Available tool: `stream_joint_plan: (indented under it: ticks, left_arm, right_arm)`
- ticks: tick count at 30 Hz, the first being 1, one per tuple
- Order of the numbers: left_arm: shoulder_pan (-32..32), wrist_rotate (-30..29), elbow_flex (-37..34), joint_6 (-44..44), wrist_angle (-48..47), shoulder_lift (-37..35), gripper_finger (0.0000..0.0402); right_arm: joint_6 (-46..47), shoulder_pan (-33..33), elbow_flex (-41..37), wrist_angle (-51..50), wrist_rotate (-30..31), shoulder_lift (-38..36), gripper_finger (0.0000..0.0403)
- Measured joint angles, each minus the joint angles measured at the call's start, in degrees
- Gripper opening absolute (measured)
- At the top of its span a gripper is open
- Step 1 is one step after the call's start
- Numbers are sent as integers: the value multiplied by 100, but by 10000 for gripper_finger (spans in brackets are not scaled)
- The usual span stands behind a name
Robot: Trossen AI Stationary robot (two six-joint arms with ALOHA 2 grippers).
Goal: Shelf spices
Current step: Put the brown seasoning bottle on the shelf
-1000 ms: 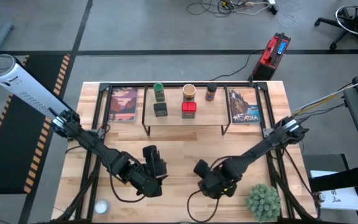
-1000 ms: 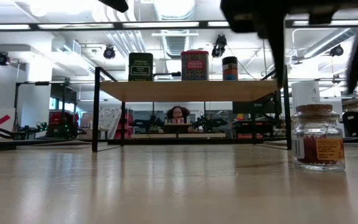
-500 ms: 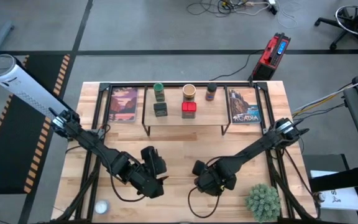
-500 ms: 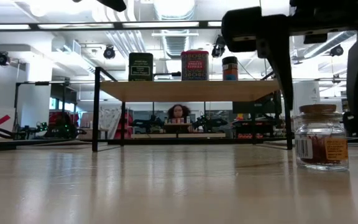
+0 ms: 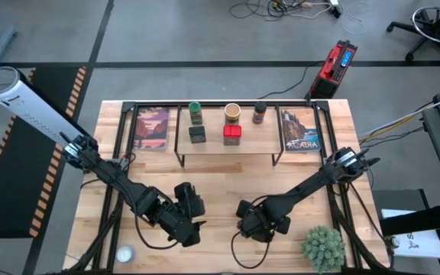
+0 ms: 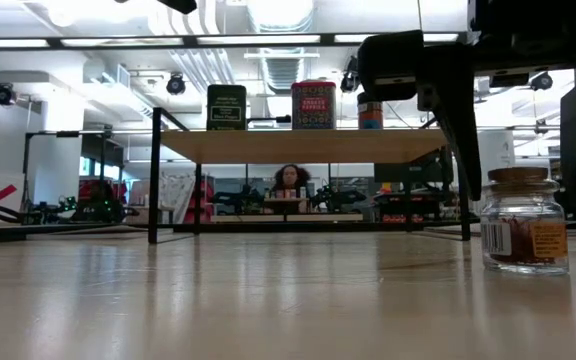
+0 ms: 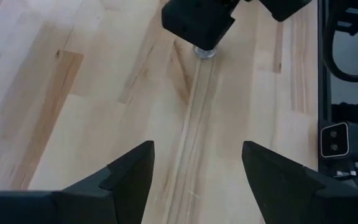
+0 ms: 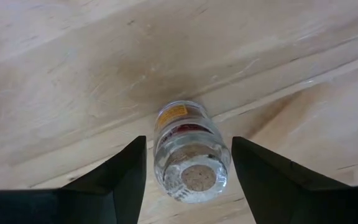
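Observation:
The tiny clear jar (image 8: 188, 149) with a cork lid stands upright on the table (image 5: 228, 179), also clear in the low view (image 6: 525, 222). My right gripper (image 8: 188, 180) is open and lowered over it, one finger on each side with small gaps (image 6: 516, 110); in the high view the gripper (image 5: 248, 216) hides the jar. My left gripper (image 5: 190, 202) is open and hovers beside it, toward the table's left. The shelf (image 5: 228, 145) bears the other five containers, among them the black box (image 6: 226, 107), the red tin (image 6: 313, 105) and the dark-capped bottle (image 6: 370, 110).
Two flat-lying picture cards (image 5: 153, 128) (image 5: 300, 130) flank the shelf at the far side. A green spiky plant (image 5: 323, 246) stands near the table's right near corner, close to my right arm. A small white round thing (image 5: 123, 253) lies at the left near corner.
My right gripper has come down over the tiny clear jar, staying open, until its fingers stand on either side of it. The jar has shifted a little on the table and turned about, so its barcode now faces the low camera.

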Motion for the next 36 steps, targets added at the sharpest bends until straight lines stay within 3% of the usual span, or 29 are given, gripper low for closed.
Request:
stream_joint_plan:
  ticks: [15,22,36]
  left_arm:
    - [-17,146,0,-42,-4,0,234]
    - [-17,200,0,-44,-4,0,234]
    - [-15,443,0,-33,-21,0,232]
  right_arm:
    - [834,-219,4,-2,-49,2,160]
    - [1813,-287,9,-4,-85,2,130]
    - [4485,-339,22,-74,-689,2,156]
